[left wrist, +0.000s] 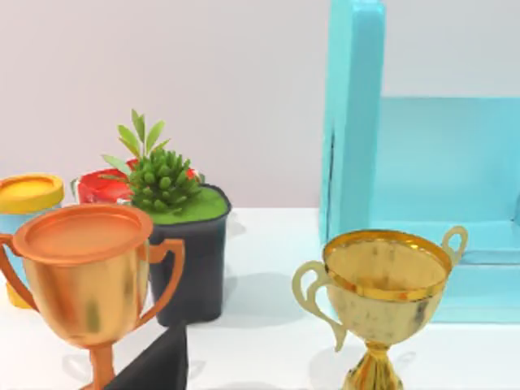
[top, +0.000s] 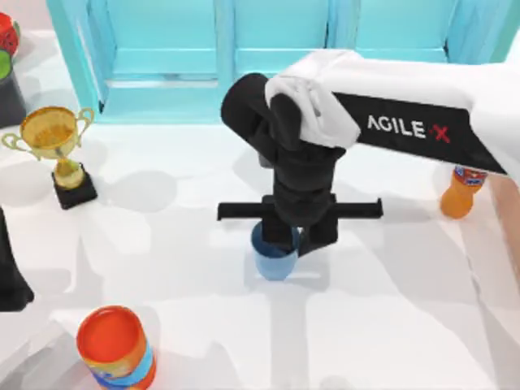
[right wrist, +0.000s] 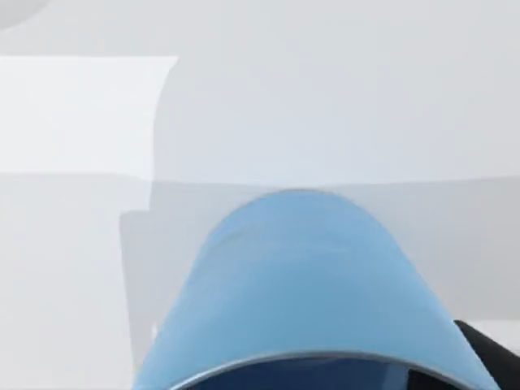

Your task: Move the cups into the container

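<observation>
A light blue cup (top: pixel 272 258) stands near the middle of the white table, under my right arm. My right gripper (top: pixel 302 237) reaches down from the right and grips the cup's right wall, one dark finger (top: pixel 322 234) outside the rim. The right wrist view shows the cup (right wrist: pixel 305 284) very close, with a black fingertip (right wrist: pixel 487 357) against its rim. Whether the cup touches the table I cannot tell. A peach-tan strip of the container (top: pixel 510 236) shows at the right edge. My left arm (top: pixel 10 276) is parked at the left edge.
A gold trophy (top: pixel 57 146) stands at the back left and an orange-red canister (top: pixel 114 345) at the front left. An orange bottle (top: pixel 461 193) is at the right. A cyan cabinet (top: pixel 268 57) lines the back. The left wrist view shows a bronze trophy (left wrist: pixel 81 276) and a potted plant (left wrist: pixel 175 236).
</observation>
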